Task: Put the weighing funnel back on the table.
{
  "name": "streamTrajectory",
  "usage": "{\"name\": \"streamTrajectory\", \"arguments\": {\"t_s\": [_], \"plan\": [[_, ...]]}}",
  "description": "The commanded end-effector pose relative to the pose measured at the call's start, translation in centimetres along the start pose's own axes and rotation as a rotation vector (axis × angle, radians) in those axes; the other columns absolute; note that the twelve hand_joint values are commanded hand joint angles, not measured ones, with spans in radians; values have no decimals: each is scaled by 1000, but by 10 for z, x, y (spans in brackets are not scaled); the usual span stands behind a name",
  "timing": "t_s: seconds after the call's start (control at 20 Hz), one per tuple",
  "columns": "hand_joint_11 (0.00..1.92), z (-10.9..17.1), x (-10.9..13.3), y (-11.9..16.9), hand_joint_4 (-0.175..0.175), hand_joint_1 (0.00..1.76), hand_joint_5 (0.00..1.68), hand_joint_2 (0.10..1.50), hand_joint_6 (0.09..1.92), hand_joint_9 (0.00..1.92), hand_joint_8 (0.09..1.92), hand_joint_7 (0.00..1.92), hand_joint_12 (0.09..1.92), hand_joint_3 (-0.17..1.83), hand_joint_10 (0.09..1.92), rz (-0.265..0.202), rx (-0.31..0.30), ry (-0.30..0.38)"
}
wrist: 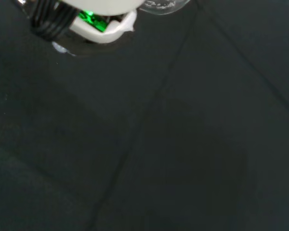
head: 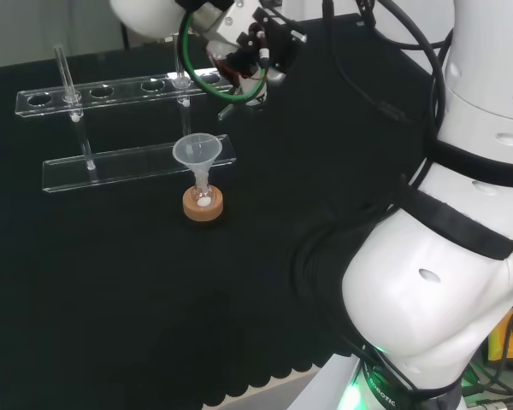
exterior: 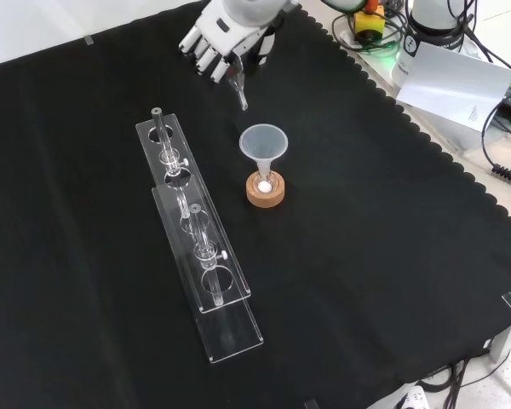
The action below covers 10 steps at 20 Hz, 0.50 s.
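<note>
The hand [exterior: 224, 36] hangs over the table [exterior: 366, 256], its fingers [exterior: 206, 53] clenched round the weighing funnel [exterior: 239, 92], whose clear stem sticks out below them, pointing down. Just past that stem stands the funnel [exterior: 263, 143] on its cork ring [exterior: 265, 194].

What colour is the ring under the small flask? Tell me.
Tan cork ring, clearest in the front view.

Diffuse light is falling evenly on the black desk [exterior: 392, 256]; barely any shadow is showing around the funnel [exterior: 263, 141]. In the front view, highlights are glinting along the clear rack [exterior: 196, 226] left of the funnel.
</note>
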<state>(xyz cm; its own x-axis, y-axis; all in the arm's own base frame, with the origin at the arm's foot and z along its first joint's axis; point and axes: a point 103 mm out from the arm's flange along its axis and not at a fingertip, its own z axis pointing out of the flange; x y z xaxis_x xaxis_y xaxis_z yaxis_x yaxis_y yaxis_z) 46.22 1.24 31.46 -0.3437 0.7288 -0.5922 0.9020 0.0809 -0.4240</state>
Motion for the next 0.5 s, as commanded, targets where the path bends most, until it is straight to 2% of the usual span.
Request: {"name": "streamTrajectory", "arguments": {"t_s": [0.05,0.35,0.5], "plan": [[408,18,-14,4,175,1057,1053,706,1107,878,682,663,1279,781,513,13,-3,103],[409,43,-26,10,175,1057,1053,705,1107,879,682,665,1280,782,513,24,-13,248],[409,57,-32,13,175,1057,1053,705,1108,880,682,667,1280,783,513,30,-6,286]]}}
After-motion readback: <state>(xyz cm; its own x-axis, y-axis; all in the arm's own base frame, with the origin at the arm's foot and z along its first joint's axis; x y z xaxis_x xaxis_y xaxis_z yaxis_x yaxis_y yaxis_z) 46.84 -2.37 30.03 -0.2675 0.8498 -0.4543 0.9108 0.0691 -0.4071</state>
